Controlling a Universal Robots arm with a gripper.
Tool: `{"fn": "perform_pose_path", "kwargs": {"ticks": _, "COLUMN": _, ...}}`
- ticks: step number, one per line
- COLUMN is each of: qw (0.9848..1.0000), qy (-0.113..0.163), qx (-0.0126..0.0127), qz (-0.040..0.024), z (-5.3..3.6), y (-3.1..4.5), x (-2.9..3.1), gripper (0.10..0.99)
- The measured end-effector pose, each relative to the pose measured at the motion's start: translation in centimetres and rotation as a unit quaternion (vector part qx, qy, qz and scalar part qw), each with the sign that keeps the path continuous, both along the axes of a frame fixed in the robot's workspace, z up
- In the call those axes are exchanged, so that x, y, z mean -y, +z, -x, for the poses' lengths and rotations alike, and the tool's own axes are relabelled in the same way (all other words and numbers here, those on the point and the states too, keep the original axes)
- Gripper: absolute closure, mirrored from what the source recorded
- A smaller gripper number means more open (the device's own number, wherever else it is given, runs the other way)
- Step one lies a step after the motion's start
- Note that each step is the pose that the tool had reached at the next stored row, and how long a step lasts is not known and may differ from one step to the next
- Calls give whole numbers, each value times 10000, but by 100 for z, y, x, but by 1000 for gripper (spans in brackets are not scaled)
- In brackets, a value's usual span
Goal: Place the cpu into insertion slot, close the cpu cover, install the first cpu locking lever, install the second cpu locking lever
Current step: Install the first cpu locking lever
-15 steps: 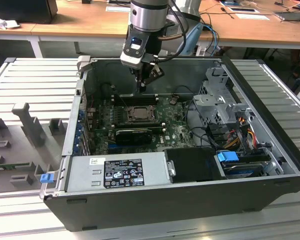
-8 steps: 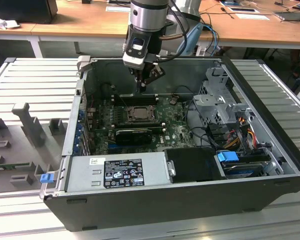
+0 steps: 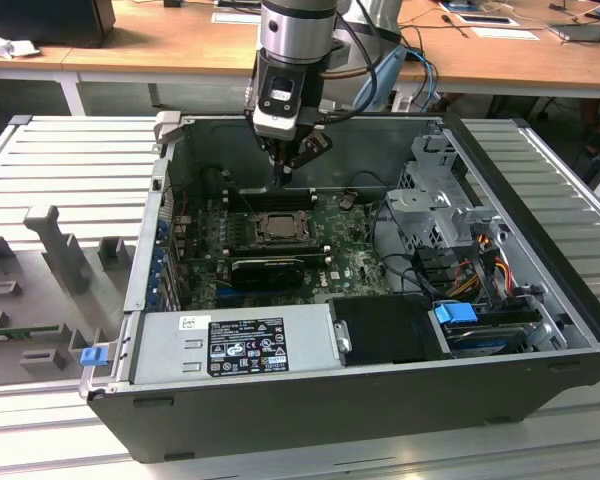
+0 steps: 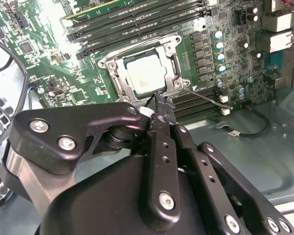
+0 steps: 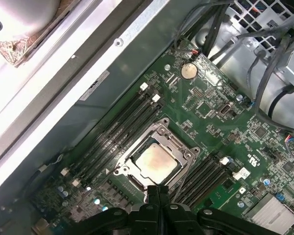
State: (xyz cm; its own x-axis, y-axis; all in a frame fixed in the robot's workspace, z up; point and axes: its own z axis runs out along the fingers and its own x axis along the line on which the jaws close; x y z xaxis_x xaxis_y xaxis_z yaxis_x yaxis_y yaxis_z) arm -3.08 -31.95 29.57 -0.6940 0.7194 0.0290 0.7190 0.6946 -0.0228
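Starting at the near wall of the computer case [image 3: 380, 405] in the exterior view, a boxy grey power supply [image 3: 235, 343] with a printed label occupies the front edge. At 12 o'clock from it lies the long black graphics card [image 3: 268, 268]. At 12 o'clock again sits the insertion slot [image 4: 119, 84], a black-framed square set into the green motherboard [image 5: 206, 122]. The cpu [image 5: 156, 161] is seated flat in this slot, its dull silver-grey top exposed. The cpu cover [image 4: 137, 50], a thin stamped metal frame, lies down around the chip, and its window leaves the top free. A thin wire lever [image 4: 208, 98] angles away from one corner of the frame and appears unlatched. The gripper [image 4: 162, 104] hangs just above that corner, jaws together with nothing seen between them, forming a narrow tip suited to pushing slim parts. Black memory slots [image 3: 270, 198] run at 12 o'clock of the socket. A wooden desk [image 3: 180, 45] stands beyond the case.
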Motion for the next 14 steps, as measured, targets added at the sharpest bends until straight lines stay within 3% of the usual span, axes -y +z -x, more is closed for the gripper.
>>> {"fn": "perform_pose_path", "kwargs": {"ticks": 8, "qw": 9993, "qy": 376, "qx": 0, "qz": -1, "z": 0, "y": 0, "x": 0, "gripper": 980}}
{"fn": "perform_pose_path", "kwargs": {"ticks": 14, "qw": 9978, "qy": 669, "qx": 0, "qz": 0, "z": 0, "y": 0, "x": 0, "gripper": 980}}
